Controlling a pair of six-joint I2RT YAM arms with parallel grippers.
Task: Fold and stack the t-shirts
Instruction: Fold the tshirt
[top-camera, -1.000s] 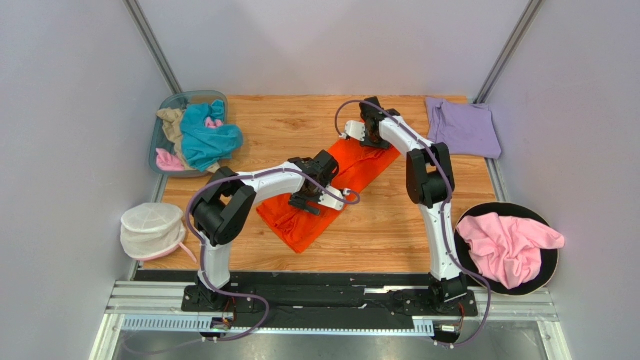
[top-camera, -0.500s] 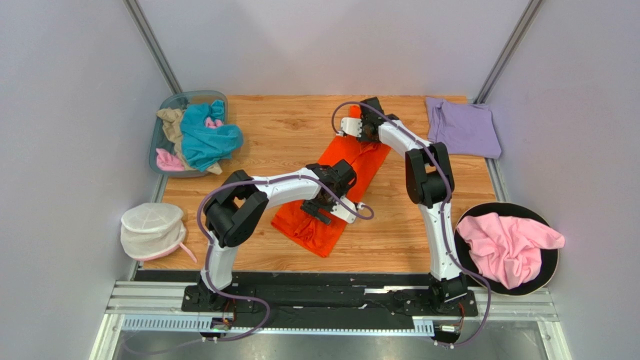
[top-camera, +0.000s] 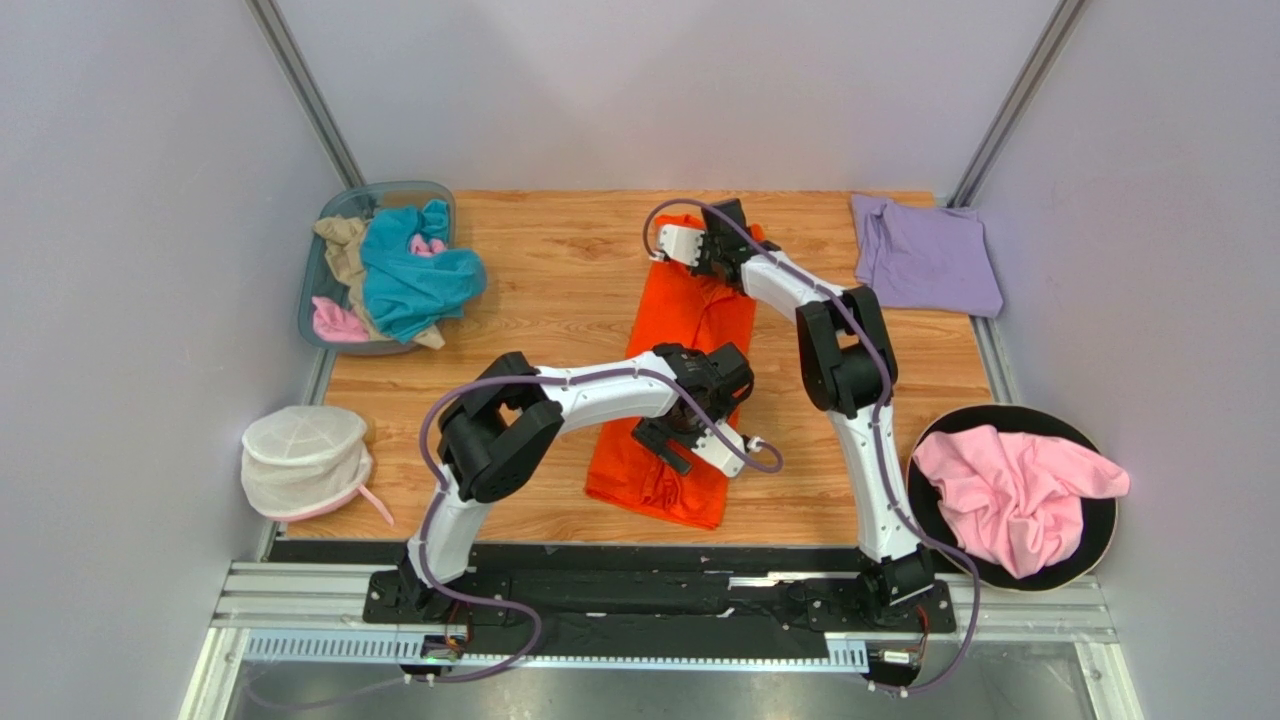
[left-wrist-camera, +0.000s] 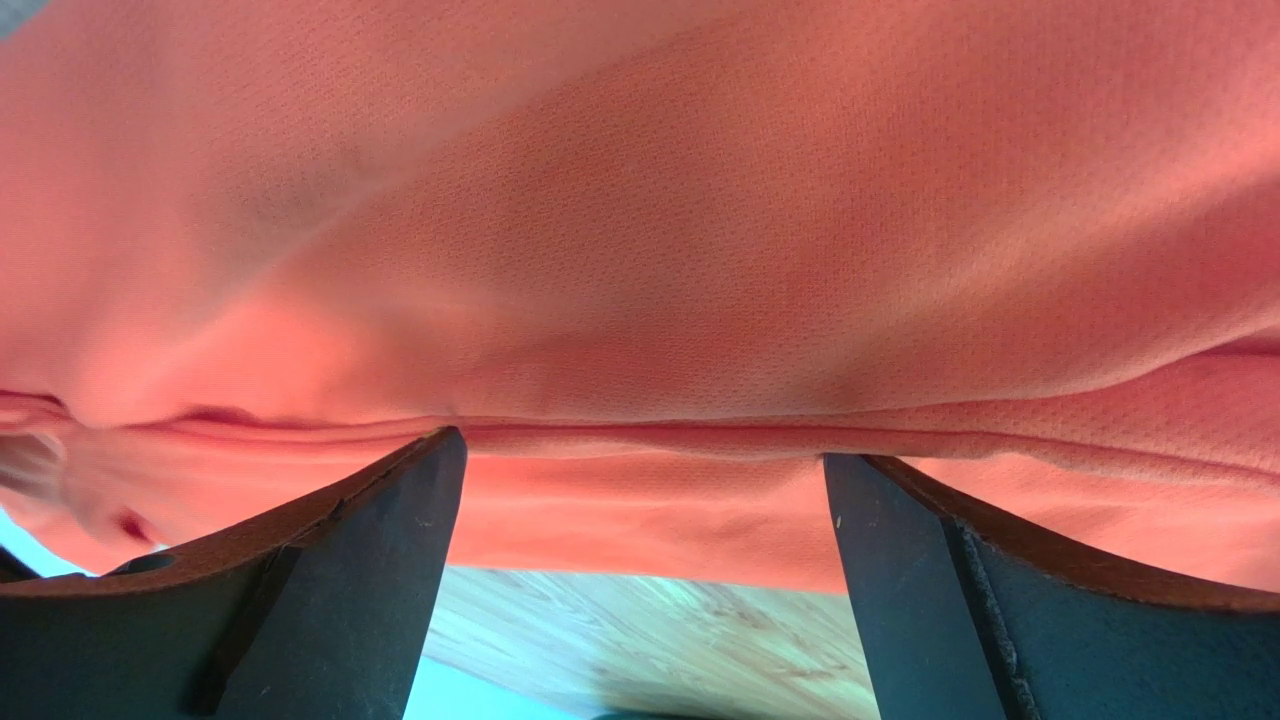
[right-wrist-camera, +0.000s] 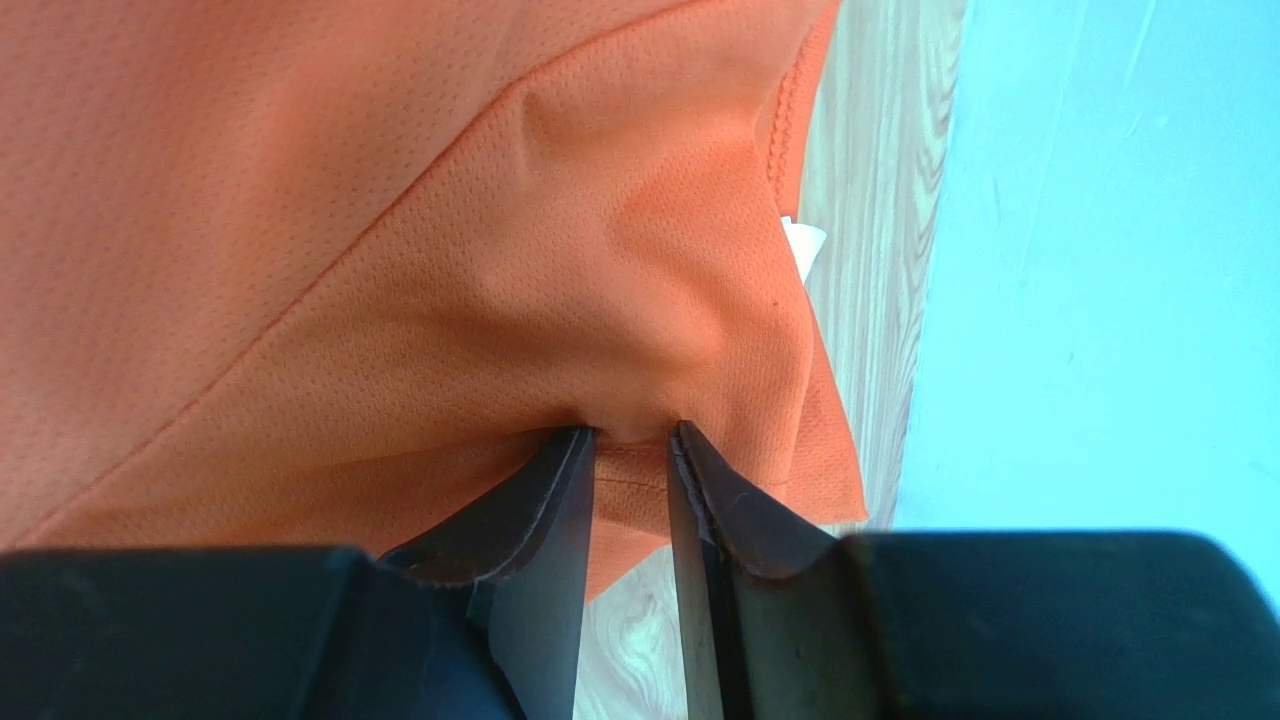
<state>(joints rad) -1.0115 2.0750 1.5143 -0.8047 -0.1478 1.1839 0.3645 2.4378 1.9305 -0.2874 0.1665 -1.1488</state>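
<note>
Along the middle of the table (top-camera: 556, 255), the right gripper (right-wrist-camera: 631, 438) is pinching the far end of the narrow-folded orange t-shirt (top-camera: 676, 375) while the left gripper (left-wrist-camera: 639, 450) is pressing spread wide on its near end and sliding it to the right and toward the front, likely needing to close there before folding end to end.
</note>
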